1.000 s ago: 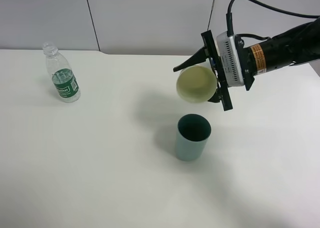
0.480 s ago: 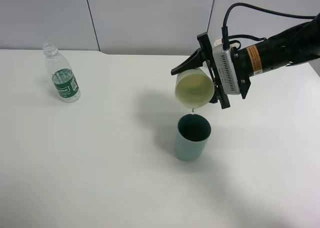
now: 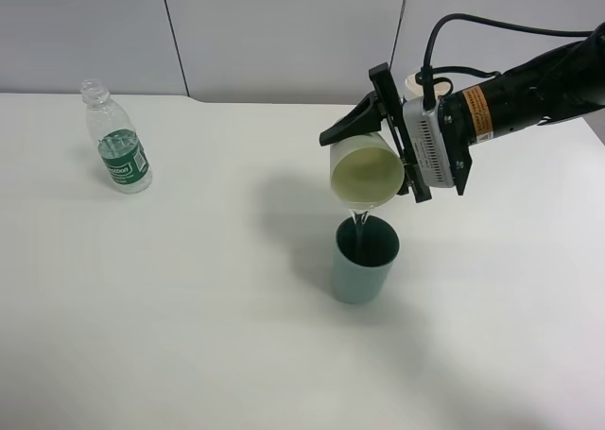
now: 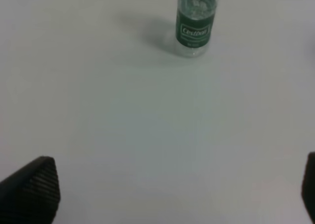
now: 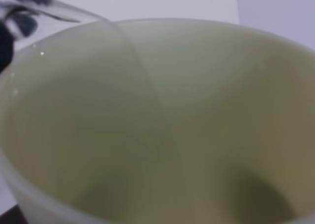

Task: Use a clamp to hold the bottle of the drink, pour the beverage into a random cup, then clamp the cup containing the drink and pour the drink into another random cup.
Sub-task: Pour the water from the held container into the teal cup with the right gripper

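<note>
My right gripper (image 3: 383, 156) is shut on a pale yellow cup (image 3: 366, 172) and holds it tipped on its side just above a teal cup (image 3: 364, 258). A thin clear stream runs from the yellow cup's lower rim into the teal cup. The yellow cup's inside (image 5: 162, 130) fills the right wrist view, with liquid near its rim. A clear bottle (image 3: 115, 149) with a green label stands uncapped at the far left, also in the left wrist view (image 4: 196, 20). My left gripper (image 4: 162, 192) is open and empty, far from the bottle, and out of the high view.
The white table (image 3: 189, 298) ends at a grey wall behind. The right arm (image 3: 529, 94) with its black cable reaches in from the upper right.
The right gripper has tipped the yellow cup further and moved it slightly left. A drip half a second ago has become a steady stream into the teal cup.
</note>
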`<state>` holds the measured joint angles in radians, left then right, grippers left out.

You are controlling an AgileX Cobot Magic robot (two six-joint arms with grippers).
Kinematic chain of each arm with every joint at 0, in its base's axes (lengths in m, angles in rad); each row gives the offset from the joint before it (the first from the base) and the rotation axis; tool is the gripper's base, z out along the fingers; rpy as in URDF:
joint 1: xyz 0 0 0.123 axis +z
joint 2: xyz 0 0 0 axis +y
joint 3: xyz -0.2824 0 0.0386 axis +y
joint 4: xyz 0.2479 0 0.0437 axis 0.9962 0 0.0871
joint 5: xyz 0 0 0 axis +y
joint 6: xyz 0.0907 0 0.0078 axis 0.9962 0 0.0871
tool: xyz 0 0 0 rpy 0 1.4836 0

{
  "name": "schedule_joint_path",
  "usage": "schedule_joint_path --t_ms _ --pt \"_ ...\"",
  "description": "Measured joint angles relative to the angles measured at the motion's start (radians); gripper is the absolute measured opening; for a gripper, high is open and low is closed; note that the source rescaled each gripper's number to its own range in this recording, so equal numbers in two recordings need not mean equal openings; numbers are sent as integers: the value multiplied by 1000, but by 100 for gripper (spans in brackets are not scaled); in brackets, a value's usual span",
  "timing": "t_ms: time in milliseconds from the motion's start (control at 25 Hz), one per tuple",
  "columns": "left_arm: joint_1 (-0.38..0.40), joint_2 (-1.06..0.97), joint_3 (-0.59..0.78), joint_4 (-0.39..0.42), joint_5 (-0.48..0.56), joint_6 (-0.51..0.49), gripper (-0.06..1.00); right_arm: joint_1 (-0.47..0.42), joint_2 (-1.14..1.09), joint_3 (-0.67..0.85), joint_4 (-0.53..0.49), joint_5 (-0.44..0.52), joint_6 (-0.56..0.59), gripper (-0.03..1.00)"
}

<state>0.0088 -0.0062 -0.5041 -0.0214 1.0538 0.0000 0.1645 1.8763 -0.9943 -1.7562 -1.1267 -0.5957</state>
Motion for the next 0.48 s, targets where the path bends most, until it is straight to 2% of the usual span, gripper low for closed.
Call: schedule_joint_path --t_ms 480 --pt "0 0 0 0 0 0 100 8 -1 0 0 0 -49 0"
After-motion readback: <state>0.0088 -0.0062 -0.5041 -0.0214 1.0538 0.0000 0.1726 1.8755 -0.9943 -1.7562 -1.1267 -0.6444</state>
